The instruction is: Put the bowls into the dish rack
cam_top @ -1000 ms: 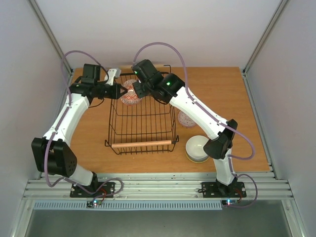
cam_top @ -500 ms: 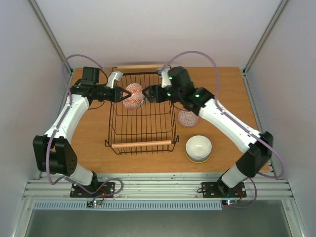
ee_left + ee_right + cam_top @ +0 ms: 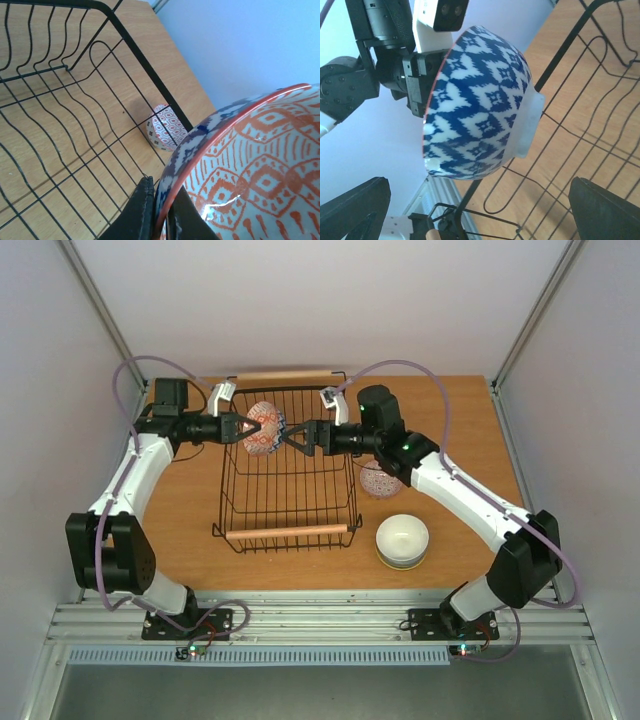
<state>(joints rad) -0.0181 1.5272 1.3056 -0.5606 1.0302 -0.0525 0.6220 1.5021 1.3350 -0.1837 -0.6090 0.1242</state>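
My left gripper (image 3: 243, 427) is shut on the rim of a bowl (image 3: 263, 429), blue-and-white outside and orange-patterned inside, and holds it on edge above the far part of the black wire dish rack (image 3: 222, 480). The left wrist view shows the fingers (image 3: 137, 212) pinching that rim (image 3: 210, 150). My right gripper (image 3: 292, 437) stands open just right of the bowl's base. In the right wrist view the bowl (image 3: 475, 105) hangs ahead of the wide-open right gripper (image 3: 477, 205), over the rack (image 3: 570, 45).
A red-patterned bowl (image 3: 378, 480) sits on the table right of the rack, also seen through the wires (image 3: 165, 127). A white bowl (image 3: 402, 537) rests on another bowl near the front right. The rack has wooden handles front (image 3: 290, 531) and back (image 3: 285, 375).
The right gripper has let go of the bowl, opened wide and drawn back to the right. The left gripper keeps hold of the rim, and the bowl has shifted slightly toward the back.
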